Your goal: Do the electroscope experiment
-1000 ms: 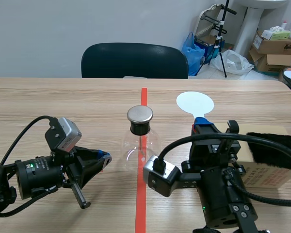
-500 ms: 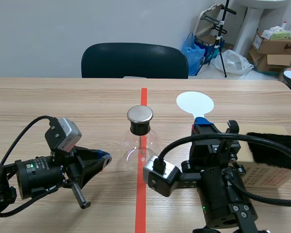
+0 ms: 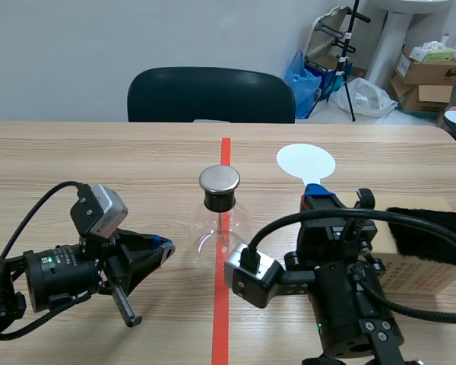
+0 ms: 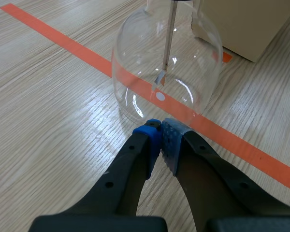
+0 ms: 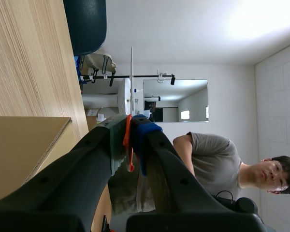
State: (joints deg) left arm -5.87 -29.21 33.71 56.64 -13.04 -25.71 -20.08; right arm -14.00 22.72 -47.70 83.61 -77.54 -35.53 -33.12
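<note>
The electroscope, a clear glass flask (image 3: 220, 232) with a round metal cap (image 3: 219, 179), stands on the red tape line at mid-table. In the left wrist view the flask (image 4: 193, 58) is just ahead of my left gripper (image 4: 160, 131), and a thin rod (image 4: 169, 38) hangs inside it. My left gripper (image 3: 163, 247) lies low on the table left of the flask, shut on nothing. My right gripper (image 3: 314, 190) is shut on the handle of a white disc paddle (image 3: 305, 161), which is held level right of the flask. The right wrist view shows the paddle (image 5: 131, 72) edge-on above that gripper (image 5: 130, 128).
A cardboard box (image 3: 418, 270) with a black fur cloth (image 3: 433, 232) on it sits at the right, beside the right arm. A dark chair (image 3: 211, 95) stands behind the far table edge. A person (image 5: 217, 159) shows in the right wrist view.
</note>
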